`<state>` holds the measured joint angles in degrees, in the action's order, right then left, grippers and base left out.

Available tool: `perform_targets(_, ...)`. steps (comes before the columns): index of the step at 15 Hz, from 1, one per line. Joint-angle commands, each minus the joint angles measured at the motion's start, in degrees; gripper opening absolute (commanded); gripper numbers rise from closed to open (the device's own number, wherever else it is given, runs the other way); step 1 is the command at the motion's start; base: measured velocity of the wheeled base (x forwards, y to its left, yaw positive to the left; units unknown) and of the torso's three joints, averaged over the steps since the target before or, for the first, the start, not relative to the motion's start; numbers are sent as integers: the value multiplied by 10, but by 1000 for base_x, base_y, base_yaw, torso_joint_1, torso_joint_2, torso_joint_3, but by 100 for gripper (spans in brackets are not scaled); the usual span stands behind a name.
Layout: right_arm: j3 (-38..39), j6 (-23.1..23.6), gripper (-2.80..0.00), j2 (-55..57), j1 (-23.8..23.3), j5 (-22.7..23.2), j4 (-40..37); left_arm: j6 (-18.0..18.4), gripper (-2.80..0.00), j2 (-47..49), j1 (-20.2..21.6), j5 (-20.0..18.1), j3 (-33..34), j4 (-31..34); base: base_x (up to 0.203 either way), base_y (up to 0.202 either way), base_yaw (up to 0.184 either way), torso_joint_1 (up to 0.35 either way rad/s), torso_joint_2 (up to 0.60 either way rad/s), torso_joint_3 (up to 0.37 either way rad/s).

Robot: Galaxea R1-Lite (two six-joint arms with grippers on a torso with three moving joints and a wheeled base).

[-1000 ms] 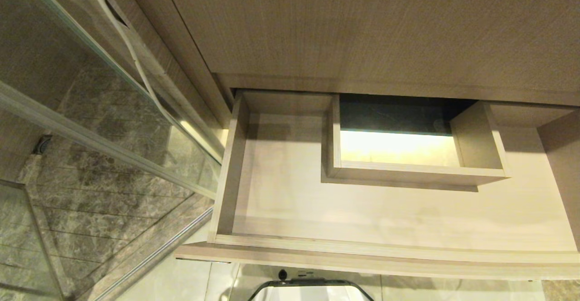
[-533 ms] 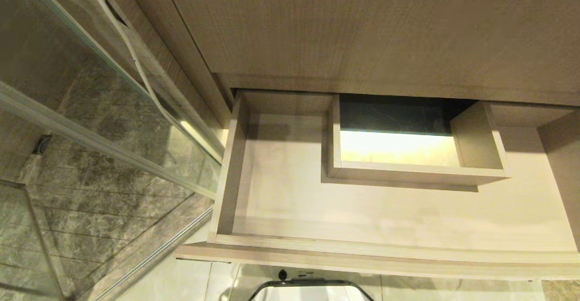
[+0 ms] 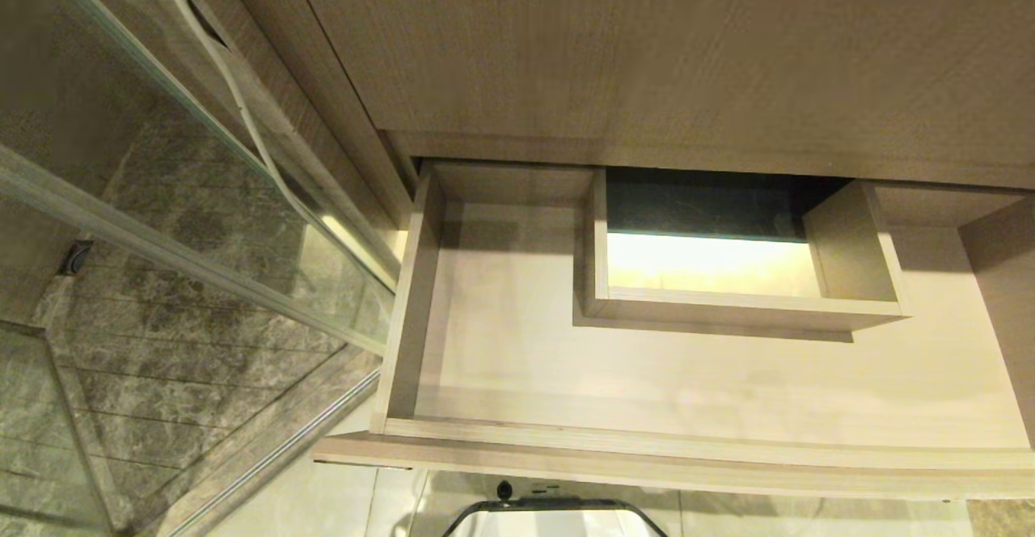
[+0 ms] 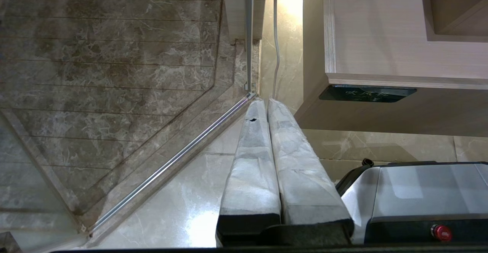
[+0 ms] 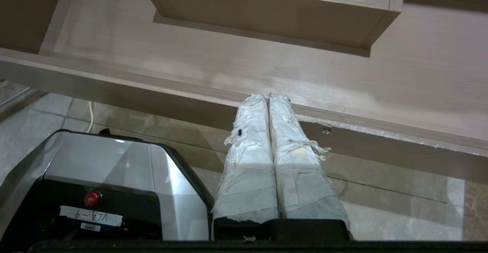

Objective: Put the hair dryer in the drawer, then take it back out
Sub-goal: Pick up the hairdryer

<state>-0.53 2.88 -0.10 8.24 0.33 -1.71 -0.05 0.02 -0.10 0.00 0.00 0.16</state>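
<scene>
The drawer (image 3: 501,359) stands pulled out below the vanity, light wood-grain, with a walled rectangular cut-out (image 3: 744,306) in its floor; its floor holds nothing. The hair dryer is out of view. A pale cord (image 3: 242,108) runs down the vanity's left side and shows again as a cord (image 4: 276,36) in the left wrist view. My left gripper (image 4: 265,101) is shut and empty, low by the drawer's left front corner (image 4: 328,78). My right gripper (image 5: 268,95) is shut and empty, just below the drawer's front edge (image 5: 152,89). Neither arm shows in the head view.
A glass shower partition (image 3: 202,221) with a metal floor rail (image 4: 171,161) and marble tiles (image 3: 162,375) lies left of the drawer. The robot's grey base (image 5: 106,176) sits on the pale floor under the drawer front. A dark label (image 4: 366,93) is on the drawer's front face.
</scene>
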Motion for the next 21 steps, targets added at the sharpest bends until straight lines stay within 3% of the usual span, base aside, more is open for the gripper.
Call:
perform_targets(1,-1,-3,-280,-22,0,0,-1,0,-280,0,0,0,1,0,0,0,0,0,0,0)
perform_targets(14,0,1,-280,-22,0,0,-1,0,-280,0,0,0,1,1,0,0,0,35,-53,-22)
perform_targets(21,0,1,-280,-22,0,0,-1,0,-280,0,0,0,1,1,2,-8,148,164,-379,-165)
